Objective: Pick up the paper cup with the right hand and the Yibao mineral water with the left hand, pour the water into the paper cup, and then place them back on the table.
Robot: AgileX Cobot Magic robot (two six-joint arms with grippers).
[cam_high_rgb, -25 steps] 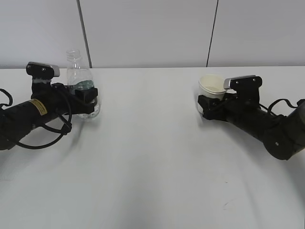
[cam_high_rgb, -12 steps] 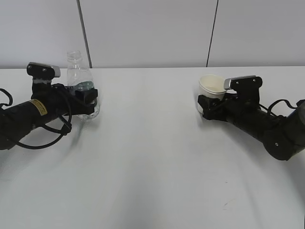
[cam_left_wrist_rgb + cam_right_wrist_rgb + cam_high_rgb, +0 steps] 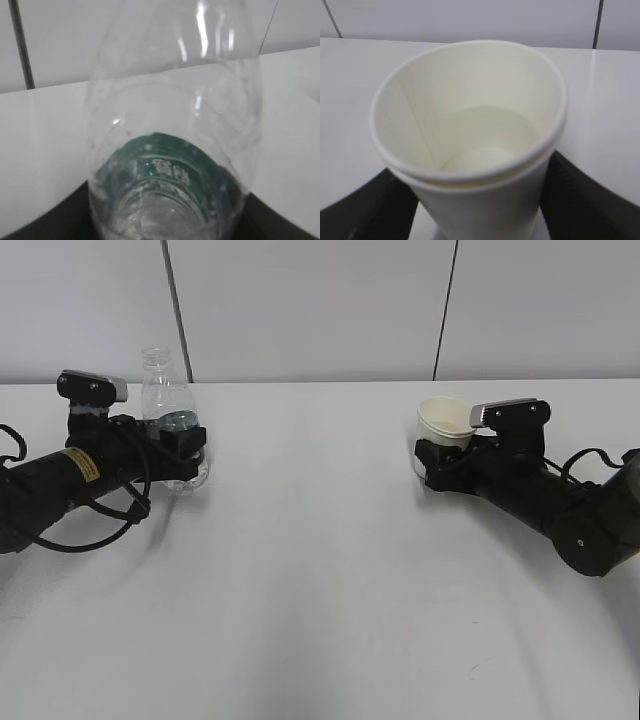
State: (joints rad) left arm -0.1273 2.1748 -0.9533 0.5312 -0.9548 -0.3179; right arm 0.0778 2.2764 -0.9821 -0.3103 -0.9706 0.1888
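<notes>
- Cream-white paper cup (image 3: pixel 445 429): upright at table (image 3: pixel 320 570) level on the right, held in the right tool (image 3: pixel 432 462).
- Yibao mineral water (image 3: pixel 170 420): upright on the left, capless, clamped by the left tool (image 3: pixel 185 443).
- Risk: squeezing could crumple the thin cup; tilting the open bottle early would probably spill.
- Arms: both low, reaching inward, well apart.

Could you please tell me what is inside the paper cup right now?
The right wrist view shows clear water low in the paper cup, its pale bottom visible through it. How deep it is cannot be judged.
</notes>
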